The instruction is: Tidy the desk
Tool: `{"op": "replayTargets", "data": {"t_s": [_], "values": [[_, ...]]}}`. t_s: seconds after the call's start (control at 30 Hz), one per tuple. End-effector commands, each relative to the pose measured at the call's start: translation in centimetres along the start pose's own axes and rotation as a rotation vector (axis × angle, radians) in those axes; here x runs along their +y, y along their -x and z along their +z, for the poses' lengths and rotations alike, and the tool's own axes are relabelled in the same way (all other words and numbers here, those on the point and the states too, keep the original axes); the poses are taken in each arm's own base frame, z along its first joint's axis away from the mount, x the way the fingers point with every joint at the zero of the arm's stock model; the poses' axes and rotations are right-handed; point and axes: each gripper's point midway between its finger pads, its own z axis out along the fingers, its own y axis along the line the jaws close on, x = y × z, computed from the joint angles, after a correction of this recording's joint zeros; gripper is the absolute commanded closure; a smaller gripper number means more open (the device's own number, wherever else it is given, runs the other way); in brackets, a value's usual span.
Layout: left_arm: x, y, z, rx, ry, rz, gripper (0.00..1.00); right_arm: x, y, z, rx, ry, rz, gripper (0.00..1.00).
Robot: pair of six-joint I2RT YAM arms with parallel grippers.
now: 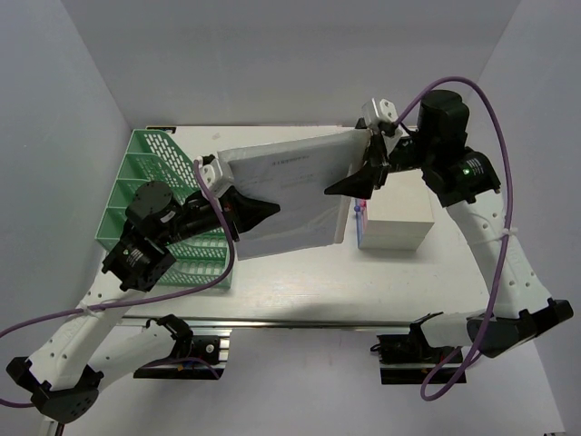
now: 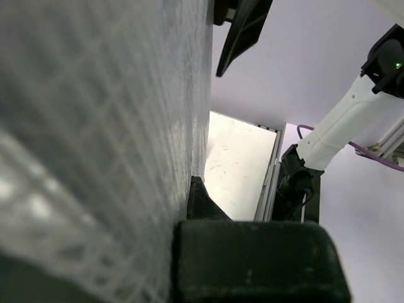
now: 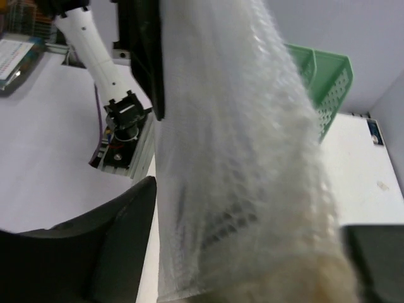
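1. My left gripper (image 1: 269, 211) is clamped narrowly on the near-left edge of the padded mailer (image 1: 290, 186).
2. My right gripper (image 1: 361, 173) has its jaws set wide, with the mailer's far-right edge between them. I cannot tell whether they press on it.
3. The mailer spans the gap between both arms and is held clear of the counter (image 1: 363, 282). A printed sheet faces up.
4. The green rack (image 1: 150, 177) stands on the left, just beside the left arm.
5. The white drawer box (image 1: 399, 227) sits on the right.
6. The counter lies under everything, with its rail (image 1: 300, 322) along the near edge by the arm bases.
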Motion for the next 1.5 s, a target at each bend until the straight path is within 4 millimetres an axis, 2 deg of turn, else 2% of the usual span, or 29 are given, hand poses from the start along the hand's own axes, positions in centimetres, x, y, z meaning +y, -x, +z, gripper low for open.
{"op": "replayTargets", "data": {"t_s": [0.0,0.1,0.13,0.17,0.2,0.23,0.27,0.3,0.33,0.37,0.4,0.43,0.47,0.5,0.53,0.57,0.6,0.63,0.77,0.8,0.83,0.87,0.9,0.97,1.03,1.17,1.37,1.4,1.47], "values": [[-0.9,2.0,-0.1,-0.054,-0.042,0.036,1.00,2.5,1.6,0.1,-0.070,0.150,-0.043,0.47],[-0.5,1.8,0.0,-0.053,-0.019,0.020,1.00,3.3,2.3,0.1,-0.108,0.230,-0.071,0.81],[-0.5,1.8,0.0,-0.055,-0.019,0.021,1.00,3.8,1.7,-0.1,-0.100,0.247,0.001,0.87],[-0.2,1.7,0.0,-0.055,-0.002,0.013,1.00,4.5,2.7,-0.3,-0.107,0.281,-0.010,0.93],[-0.1,1.7,0.0,-0.056,0.002,0.010,1.00,4.5,1.5,-0.2,-0.100,0.295,0.030,1.00],[0.2,1.7,0.0,-0.061,0.026,0.004,1.00,4.8,3.0,-0.4,-0.123,0.297,-0.166,1.00],[0.5,1.8,-0.1,-0.064,0.046,-0.001,1.00,5.6,2.7,-0.7,-0.093,0.305,-0.004,1.00],[0.8,1.8,-0.2,-0.067,0.068,-0.007,1.00,5.7,1.9,-0.7,-0.088,0.299,0.019,1.00],[1.3,1.9,-0.4,-0.069,0.103,-0.019,1.00,5.0,1.6,-0.6,-0.085,0.294,0.037,1.00],[2.5,2.5,-0.8,-0.087,0.185,-0.026,0.71,5.1,2.1,-0.8,-0.080,0.290,0.056,1.00],[2.8,2.7,-1.5,-0.093,0.226,-0.030,0.55,4.3,2.8,-1.3,-0.079,0.261,0.056,1.00],[3.3,3.1,-2.1,-0.107,0.267,-0.038,0.42,3.3,2.5,-1.3,-0.078,0.248,0.073,1.00],[4.3,3.8,-3.0,-0.133,0.351,-0.040,0.18,2.5,2.5,-1.6,-0.073,0.229,0.100,1.00],[4.7,3.8,-3.9,-0.129,0.397,-0.049,0.14,2.0,2.5,-1.8,-0.071,0.218,0.099,1.00],[4.5,4.7,-5.4,-0.164,0.435,-0.044,0.13,1.0,2.5,-2.1,-0.071,0.199,0.103,1.00],[4.8,5.1,-6.3,-0.179,0.473,-0.043,0.03,0.3,2.4,-2.3,-0.070,0.184,0.116,1.00],[5.6,5.3,-7.8,-0.188,0.562,-0.050,0.02,-0.2,2.2,-2.4,-0.069,0.178,0.127,1.00],[5.4,5.9,-9.2,-0.214,0.592,-0.052,0.02,-1.0,1.9,-2.7,-0.068,0.162,0.140,1.00],[4.5,6.5,-12.8,-0.256,0.658,-0.077,0.02,-2.5,1.8,-2.4,-0.099,0.134,0.151,1.00],[4.3,6.3,-13.3,-0.252,0.665,-0.091,0.02,-3.1,1.1,-2.2,-0.097,0.117,0.298,1.00],[3.8,6.5,-14.0,-0.266,0.657,-0.092,0.02,-5.1,1.2,-1.8,-0.135,0.017,0.148,1.00],[3.7,6.1,-14.1,-0.249,0.659,-0.099,0.02,-6.3,3.5,-1.8,-0.128,-0.088,0.038,1.00],[3.3,6.6,-14.4,-0.256,0.646,-0.103,0.02,-7.6,1.0,-0.9,-0.035,-0.175,0.042,1.00],[3.1,6.3,-14.4,-0.232,0.641,-0.103,0.02,-6.5,2.5,0.2,-0.065,-0.113,0.043,1.00],[2.5,6.7,-14.1,-0.225,0.607,-0.103,0.02,-7.0,2.5,0.5,-0.065,-0.135,0.008,1.00],[1.6,7.1,-13.7,-0.218,0.556,-0.109,0.02,-7.6,1.9,2.4,-0.079,-0.150,0.017,1.00],[0.7,6.7,-13.6,-0.190,0.515,-0.115,0.02,-7.8,0.0,7.7,-0.064,-0.161,0.017,1.00],[-0.1,6.8,-13.6,-0.200,0.470,-0.107,0.02,-7.4,0.2,8.9,-0.066,-0.159,0.013,1.00],[-1.3,6.7,-13.1,-0.214,0.389,-0.088,0.02,-7.8,-0.2,10.0,-0.063,-0.166,0.016,1.00]]}}
